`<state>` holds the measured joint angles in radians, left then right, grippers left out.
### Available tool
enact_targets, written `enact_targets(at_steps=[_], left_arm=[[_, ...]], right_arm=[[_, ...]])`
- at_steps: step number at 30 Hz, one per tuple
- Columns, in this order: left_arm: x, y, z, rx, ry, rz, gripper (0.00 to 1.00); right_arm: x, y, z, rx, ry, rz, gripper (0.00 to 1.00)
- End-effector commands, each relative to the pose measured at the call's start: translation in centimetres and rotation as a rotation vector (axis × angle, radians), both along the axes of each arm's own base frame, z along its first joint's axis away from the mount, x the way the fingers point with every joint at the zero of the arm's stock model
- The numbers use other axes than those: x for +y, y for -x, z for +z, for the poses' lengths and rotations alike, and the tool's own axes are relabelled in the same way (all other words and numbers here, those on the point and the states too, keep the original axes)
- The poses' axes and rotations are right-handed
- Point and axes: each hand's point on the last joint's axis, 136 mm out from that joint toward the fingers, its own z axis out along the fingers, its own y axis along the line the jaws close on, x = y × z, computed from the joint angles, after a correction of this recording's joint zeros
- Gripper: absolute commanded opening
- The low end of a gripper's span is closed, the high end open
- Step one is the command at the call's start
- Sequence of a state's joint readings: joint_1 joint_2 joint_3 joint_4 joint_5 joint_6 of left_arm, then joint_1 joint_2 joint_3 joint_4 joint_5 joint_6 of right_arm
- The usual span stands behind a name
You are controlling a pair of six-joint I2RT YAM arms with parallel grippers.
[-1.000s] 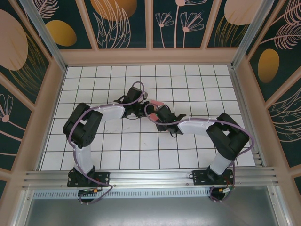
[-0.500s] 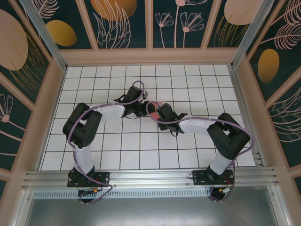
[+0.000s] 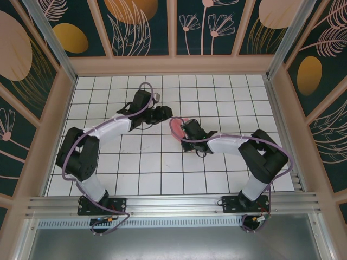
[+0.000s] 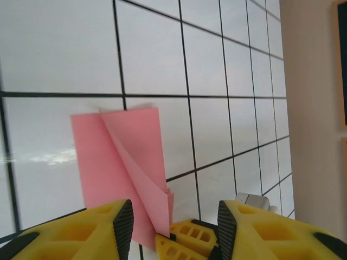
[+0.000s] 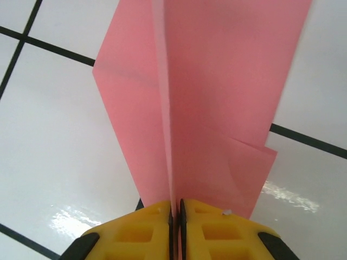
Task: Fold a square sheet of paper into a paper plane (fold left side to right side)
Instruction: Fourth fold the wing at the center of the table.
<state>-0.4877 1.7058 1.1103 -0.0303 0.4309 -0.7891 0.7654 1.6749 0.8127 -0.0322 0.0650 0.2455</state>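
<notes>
**Pink sheet passes to the right gripper alone**

Pink paper was pinched in the left gripper alone a second ago, with the two wrists crowded together just beyond the middle of the table. Now the left gripper has let go and drawn back toward the far left. Its jaws stand apart with nothing between them. The right gripper has closed in the same second, and its fingers are pressed tight on a raised ridge of the sheet of paper. The grip has changed hands. I judge that the left arm is now free to come in for the next left-to-right fold while the right holds the work steady.

From above, the paper is little more than a pink sliver at the right gripper's tip, between the two grippers and slightly right of the table's centre line. The arm hides most of it.

The left wrist camera gives the outline: a layered, roughly rectangular piece with a diagonal flap across it, and the right arm's yellow fingers clamped on its near corner. The right wrist camera adds the ridge running straight away from the shut fingers, with a flap spreading to each side and a stepped corner on the right one. Whether the sheet rests on the tiles or hangs just clear of them, I cannot tell.
</notes>
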Motion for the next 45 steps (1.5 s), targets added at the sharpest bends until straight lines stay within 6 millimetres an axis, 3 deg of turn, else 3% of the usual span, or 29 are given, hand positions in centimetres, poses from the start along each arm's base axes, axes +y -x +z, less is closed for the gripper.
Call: enact_targets(at_steps=[1, 11, 19, 28, 45], left_arm=[[0.9, 0.8, -0.9, 0.01, -0.022, 0.003, 0.47], [-1.1, 2.9, -5.7, 0.11, -0.004, -0.062, 0.35], [-3.4, 3.3, -7.5, 0.144, -0.011, -0.105, 0.33], [-4.5, 3.1, -8.8, 0.167, -0.022, -0.121, 0.31], [-3.8, 3.2, -12.4, 0.223, -0.113, -0.107, 0.36]], right_arm=[[1.3, 0.6, 0.6, 0.028, -0.107, 0.018, 0.14], [2.2, 0.6, 1.1, 0.082, -0.284, 0.015, 0.13], [2.7, 0.7, 1.5, 0.117, -0.37, 0.023, 0.13], [2.7, 0.4, 1.3, 0.152, -0.417, 0.004, 0.13], [2.1, 0.0, -0.4, 0.226, -0.437, -0.04, 0.15]])
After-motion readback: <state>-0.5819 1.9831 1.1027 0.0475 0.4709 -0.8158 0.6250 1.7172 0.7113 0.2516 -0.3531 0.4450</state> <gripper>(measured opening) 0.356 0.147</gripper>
